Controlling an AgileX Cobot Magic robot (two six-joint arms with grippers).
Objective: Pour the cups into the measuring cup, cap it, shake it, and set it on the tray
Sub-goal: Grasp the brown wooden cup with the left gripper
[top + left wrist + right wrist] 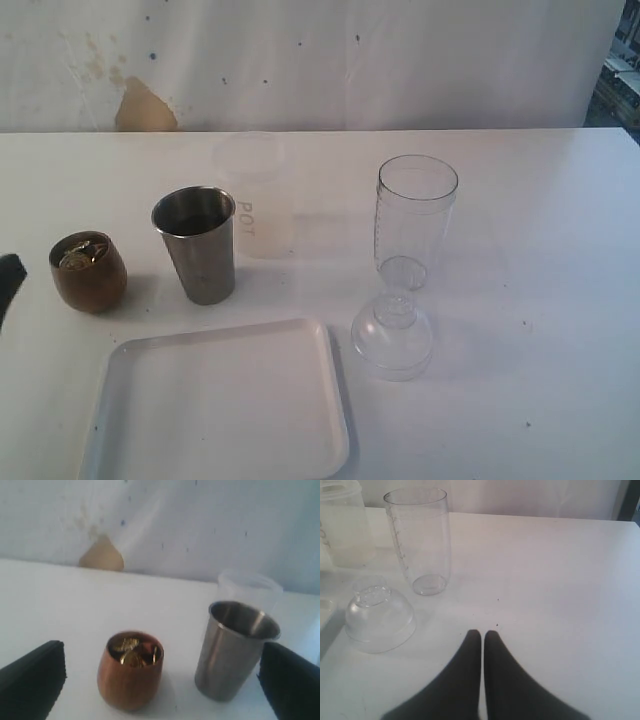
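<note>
The brown wooden cup (pixel 88 271) (pixel 130 670) stands at the table's left and holds shiny gold pieces. To its right stands the steel tumbler (pixel 198 243) (pixel 232 650), and behind that the frosted lettered cup (pixel 255 195) (pixel 250 587) (pixel 342 522). The clear measuring cup (pixel 414 220) (pixel 419 540) stands upright and uncapped at centre right, with its domed lid (pixel 392 336) (pixel 379 617) lying on the table in front of it. The white tray (pixel 222 405) lies at the front. My left gripper (pixel 160 680) is open, its fingers wide either side of the wooden cup and tumbler. My right gripper (pixel 483 635) is shut and empty over bare table.
The white table (pixel 540 300) runs to a stained white back wall (pixel 140 100). Only a dark tip of the left arm (pixel 8 275) shows in the exterior view, at the left edge. The right arm is out of that view.
</note>
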